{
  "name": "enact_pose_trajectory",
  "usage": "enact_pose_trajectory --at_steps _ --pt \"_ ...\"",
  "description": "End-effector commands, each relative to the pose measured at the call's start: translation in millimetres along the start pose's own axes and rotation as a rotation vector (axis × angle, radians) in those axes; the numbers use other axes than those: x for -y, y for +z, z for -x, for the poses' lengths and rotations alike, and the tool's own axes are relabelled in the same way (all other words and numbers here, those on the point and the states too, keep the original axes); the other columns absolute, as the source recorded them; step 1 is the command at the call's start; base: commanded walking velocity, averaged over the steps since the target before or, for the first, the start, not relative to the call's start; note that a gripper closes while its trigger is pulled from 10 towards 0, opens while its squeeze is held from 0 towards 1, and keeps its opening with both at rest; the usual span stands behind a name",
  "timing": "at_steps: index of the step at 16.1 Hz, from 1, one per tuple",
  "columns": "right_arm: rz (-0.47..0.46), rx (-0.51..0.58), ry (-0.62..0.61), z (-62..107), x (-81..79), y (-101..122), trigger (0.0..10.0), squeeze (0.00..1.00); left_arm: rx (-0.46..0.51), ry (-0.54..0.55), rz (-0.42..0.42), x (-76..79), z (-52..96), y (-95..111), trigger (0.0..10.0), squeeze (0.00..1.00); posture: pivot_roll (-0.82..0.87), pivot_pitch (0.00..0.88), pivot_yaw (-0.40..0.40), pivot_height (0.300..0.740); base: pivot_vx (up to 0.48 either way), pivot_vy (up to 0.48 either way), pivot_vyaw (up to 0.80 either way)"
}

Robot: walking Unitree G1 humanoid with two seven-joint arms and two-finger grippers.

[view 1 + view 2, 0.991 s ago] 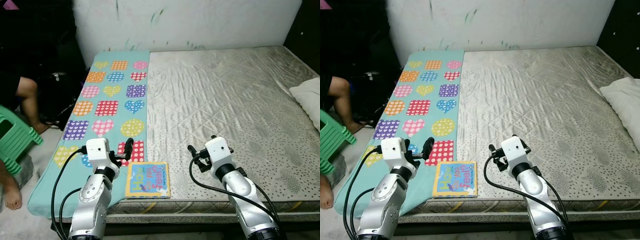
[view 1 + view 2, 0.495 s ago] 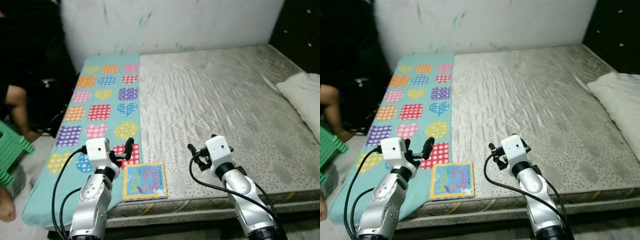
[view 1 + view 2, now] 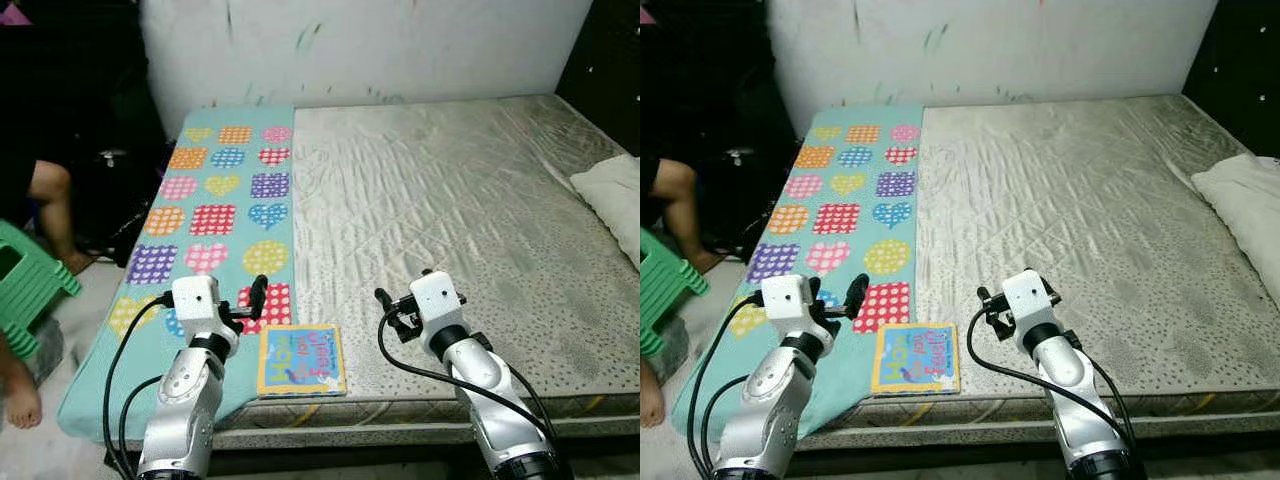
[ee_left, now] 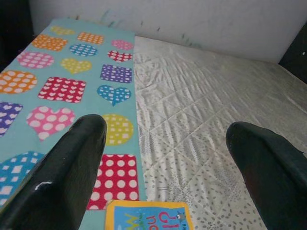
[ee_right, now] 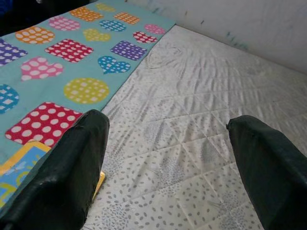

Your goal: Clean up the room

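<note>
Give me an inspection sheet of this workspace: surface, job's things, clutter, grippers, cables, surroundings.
Surface: grey quilted mattress, bare; teal patterned blanket along its left side.
Job's things: picture book flat at the near edge, overlapping blanket and mattress.
Clutter: white pillow at the right edge.
Grippers: left gripper open, above the blanket left of the book; right gripper open, above the mattress right of it.
Cables: black cables along both arms.
Surroundings: marked white wall; green stool; a person's legs at left.

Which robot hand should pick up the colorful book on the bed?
Probably the left. The left gripper hangs open right by the book, at the blanket's edge. The right gripper, open too, is a bit farther off, over bare mattress.
</note>
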State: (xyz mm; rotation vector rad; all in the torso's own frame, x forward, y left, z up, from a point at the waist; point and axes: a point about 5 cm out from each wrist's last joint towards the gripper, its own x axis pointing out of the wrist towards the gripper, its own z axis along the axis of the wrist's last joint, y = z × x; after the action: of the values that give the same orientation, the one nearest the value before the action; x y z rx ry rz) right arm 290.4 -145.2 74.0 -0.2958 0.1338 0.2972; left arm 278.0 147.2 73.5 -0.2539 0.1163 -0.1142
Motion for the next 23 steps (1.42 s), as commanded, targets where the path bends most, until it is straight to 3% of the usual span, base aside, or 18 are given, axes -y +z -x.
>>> enact_pose_trajectory --at_steps 1,5,14,23 --pt "-0.001 0.003 0.007 -0.8 -1.1 1.0 10.0 0.00 -0.014 0.021 -0.010 -4.3 1.7 -2.2 10.0 0.00 -0.20 0.000 0.049 0.740 0.000 0.000 0.00" --pt "0.022 0.005 0.011 0.4 -2.6 0.8 10.0 0.00 -0.018 0.017 -0.027 -4.3 1.3 -2.1 10.0 0.00 -0.21 0.000 0.051 0.740 0.000 0.000 0.00" --pt "0.020 0.007 0.015 -0.9 -3.1 1.1 10.0 0.00 -0.019 0.021 -0.032 -4.1 -1.1 -1.5 10.0 0.00 -0.21 0.000 0.051 0.740 0.000 -0.317 0.00" --pt "0.017 0.006 0.013 -0.2 -2.1 0.2 10.0 0.00 -0.013 0.027 -0.020 -5.1 -1.4 -1.8 10.0 0.00 -0.21 0.000 0.052 0.740 0.000 0.000 0.00"
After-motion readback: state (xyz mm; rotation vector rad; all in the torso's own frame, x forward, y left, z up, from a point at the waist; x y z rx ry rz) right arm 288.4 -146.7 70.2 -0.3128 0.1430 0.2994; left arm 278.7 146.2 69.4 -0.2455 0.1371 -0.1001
